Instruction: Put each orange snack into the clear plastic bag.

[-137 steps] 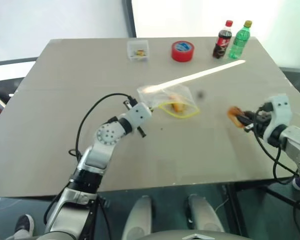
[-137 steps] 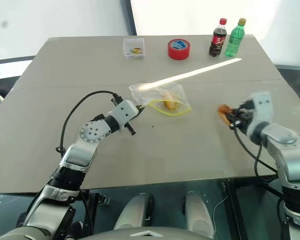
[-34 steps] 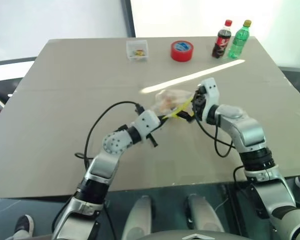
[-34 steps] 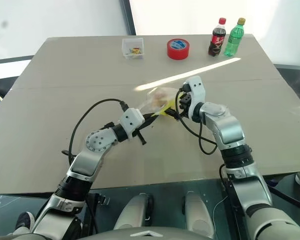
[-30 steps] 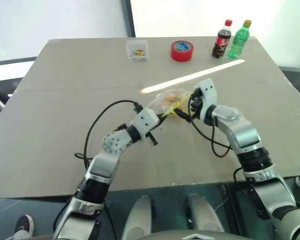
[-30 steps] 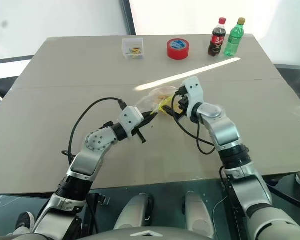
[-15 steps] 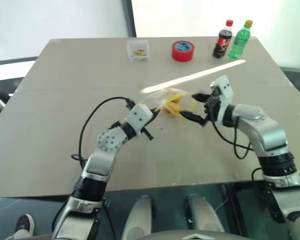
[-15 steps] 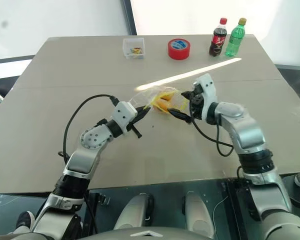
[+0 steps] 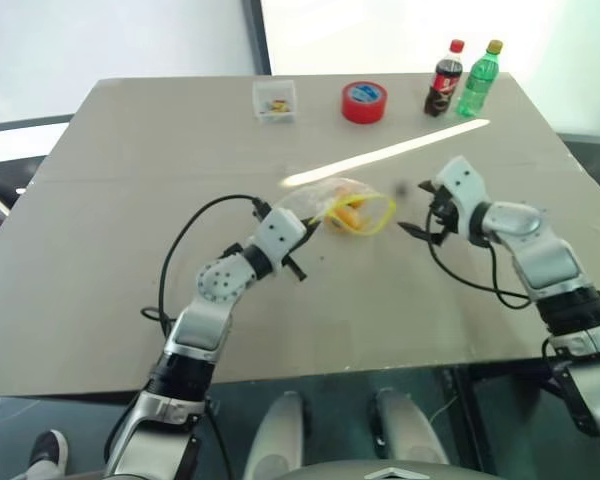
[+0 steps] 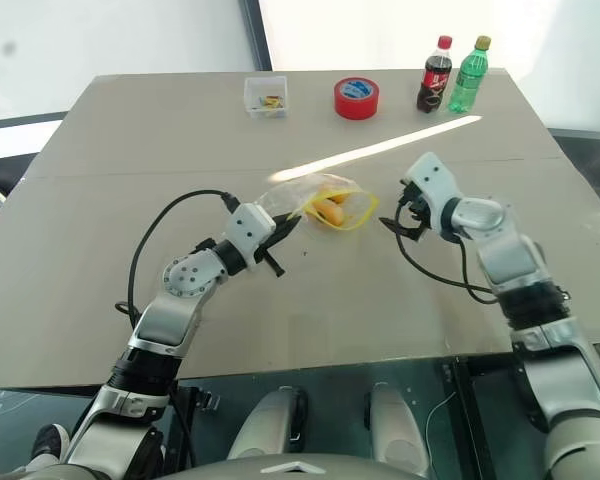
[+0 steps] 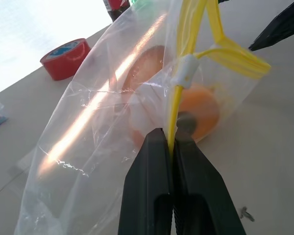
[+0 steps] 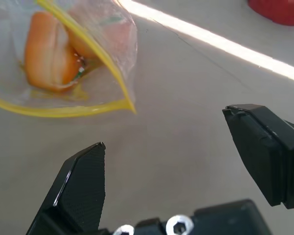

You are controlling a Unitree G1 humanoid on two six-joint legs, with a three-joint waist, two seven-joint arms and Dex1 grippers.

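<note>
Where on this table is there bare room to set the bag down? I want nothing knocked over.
Bare tabletop lies along the near edge, below the clear plastic bag, and on the far left beside the small clear box. The far edge is crowded: box, red tape roll, two bottles.

You have two orange snacks (image 12: 51,49), apparently both inside one clear plastic bag (image 9: 332,203). Toward twelve o'clock on the table: one small clear box (image 9: 276,100), one red tape roll (image 9: 365,102), two bottles (image 9: 462,78).
</note>
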